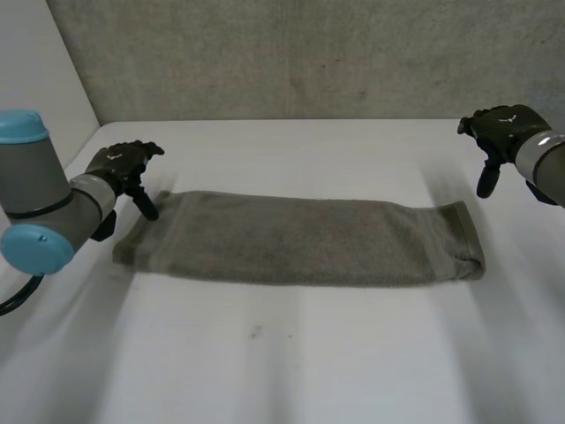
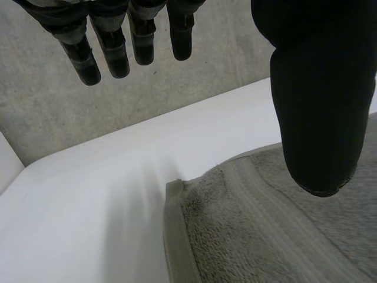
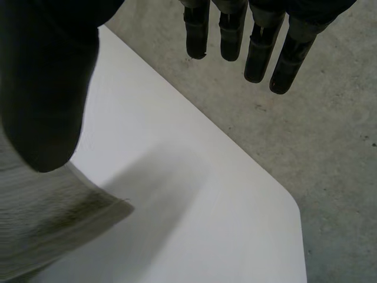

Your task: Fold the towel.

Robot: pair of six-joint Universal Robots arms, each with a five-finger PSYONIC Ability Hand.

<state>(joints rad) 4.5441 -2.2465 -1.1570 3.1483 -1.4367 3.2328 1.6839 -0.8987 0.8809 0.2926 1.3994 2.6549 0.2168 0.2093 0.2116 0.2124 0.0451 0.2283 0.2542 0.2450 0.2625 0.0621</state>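
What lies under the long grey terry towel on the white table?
The long grey terry towel lies flat on the white table, which shows bare around it. The surface beneath is covered, so anything under the cloth cannot be seen.

On the table (image 1: 282, 371) the towel (image 1: 300, 240) spans the frame's centre, left hand (image 1: 119, 164) at its left end, right hand (image 1: 503, 129) beyond its right end.

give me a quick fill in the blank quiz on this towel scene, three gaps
1. The towel lies as a long strip on a table whose colour is ___.
2. The left hand, fingers open, is at a far ___ of the towel.
3. The right hand, near the towel's other end, has straight fingers and holds ___.

Missing words: white; corner; nothing.
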